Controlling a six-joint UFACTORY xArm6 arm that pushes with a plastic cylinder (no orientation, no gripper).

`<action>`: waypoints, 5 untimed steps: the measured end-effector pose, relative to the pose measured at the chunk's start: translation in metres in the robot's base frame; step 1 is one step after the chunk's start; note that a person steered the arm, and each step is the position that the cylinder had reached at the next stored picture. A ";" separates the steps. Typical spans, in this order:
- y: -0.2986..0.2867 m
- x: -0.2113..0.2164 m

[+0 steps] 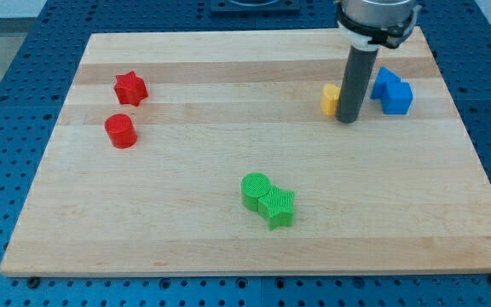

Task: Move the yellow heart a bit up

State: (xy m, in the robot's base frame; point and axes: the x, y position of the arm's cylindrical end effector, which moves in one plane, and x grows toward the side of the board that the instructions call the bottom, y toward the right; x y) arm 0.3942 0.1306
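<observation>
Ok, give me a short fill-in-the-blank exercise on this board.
1. My tip sits just to the view's ____ of the yellow heart.
2. The green cylinder touches the green ____.
3. The red star lies above the red ____.
4. The blue blocks number ____.

Missing words: right; star; cylinder; two

My tip (347, 120) is the flat lower end of a straight, round rod (355, 83), dark grey and smooth with a faint sheen down its length. Above, the rod enters a wider black collar (377, 15) with a thin white band round its lower edge.
</observation>
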 end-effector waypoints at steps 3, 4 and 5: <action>-0.039 -0.011; -0.054 -0.012; -0.054 -0.012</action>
